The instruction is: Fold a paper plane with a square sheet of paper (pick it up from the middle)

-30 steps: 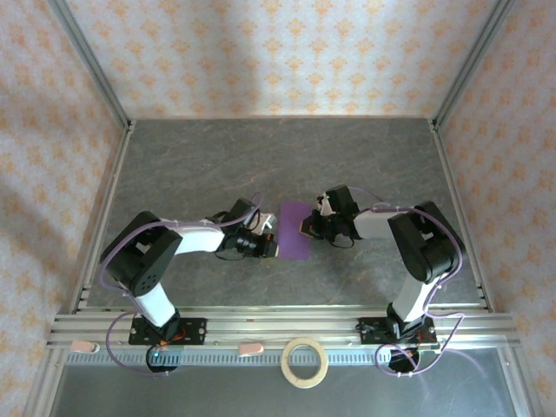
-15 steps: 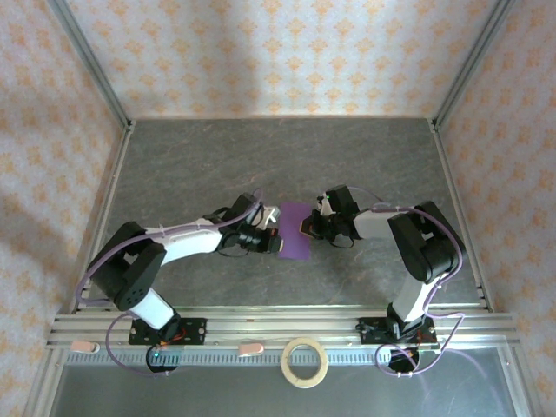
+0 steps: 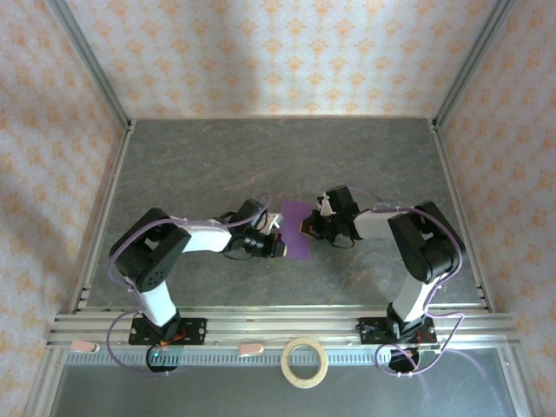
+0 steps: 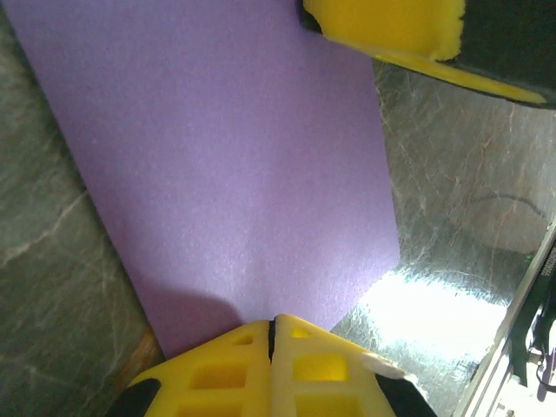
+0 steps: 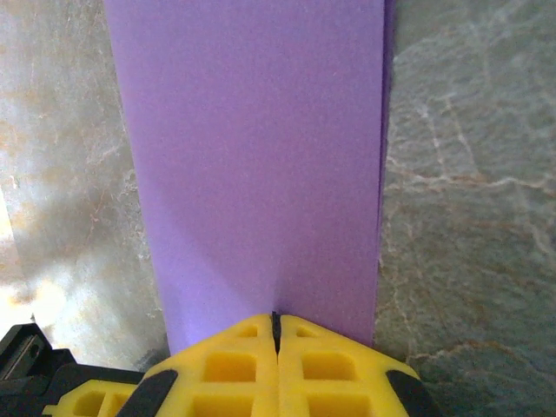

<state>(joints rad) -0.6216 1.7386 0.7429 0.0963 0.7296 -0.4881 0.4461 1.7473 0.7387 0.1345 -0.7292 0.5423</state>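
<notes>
Purple sheet of paper (image 3: 295, 230) lies at frame centre in the top view on the grey table (image 3: 217, 165), showing as a narrow upright strip with 1 gripper at each long edge. Left gripper (image 3: 280, 245) has its 2 yellow fingers pressed together on the strip's lower left edge, seam meeting the paper (image 4: 234, 156) at bottom centre of the left wrist view (image 4: 272, 326). Right gripper (image 3: 305, 228) pinches the opposite edge, jaws closed at bottom centre of its wrist view (image 5: 275, 320); tan tape ring (image 3: 286, 362) sits at bottom centre.

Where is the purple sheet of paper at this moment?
In the top view, the purple sheet of paper lies near the middle of the table, between the left gripper and the right gripper, both shut.
</notes>
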